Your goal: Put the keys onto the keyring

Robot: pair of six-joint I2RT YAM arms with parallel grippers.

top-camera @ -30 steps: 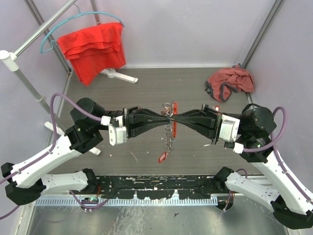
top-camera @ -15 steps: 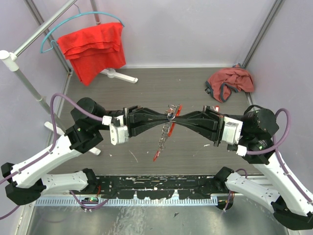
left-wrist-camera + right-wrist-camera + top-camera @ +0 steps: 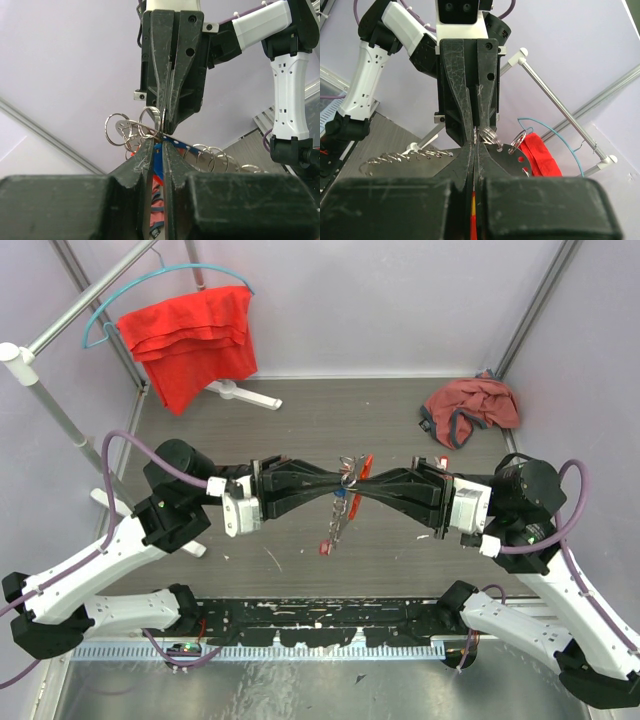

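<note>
The keyring [image 3: 347, 471] is up in the air over the middle of the bench [image 3: 300, 425], right where the two claw tips meet. It's a messy little cluster of silvery wire loops. Its chain [image 3: 337, 520] dangles down and to the left, with the red tag [image 3: 325, 549] at the bottom still high above the bench top. Whatever's printed on that tag is too small to read, sorry. The left claw [image 3: 339, 486] is nipped onto a blue key [image 3: 158, 154], with the blue head wedged in the narrow slot between its fingers. The right claw [image 3: 358, 483] is pinched fully together, nose to nose with the left one and right at the loops. A sliver of orange shows between its fingers in the right wrist view, but I can't tell what it's actually gripping. An orange key [image 3: 366, 464] sticks up from the cluster just behind the right claw's tip. Further out, a bright red cloth [image 3: 190, 340] is draped over a light blue hanger [image 3: 170, 278] on a metal rail [image 3: 90, 302] at the back left. A crumpled dull-red cloth [image 3: 470, 410] sits in the back right corner. Both are well away from the claws and nothing on the bench is blocking them.
</note>
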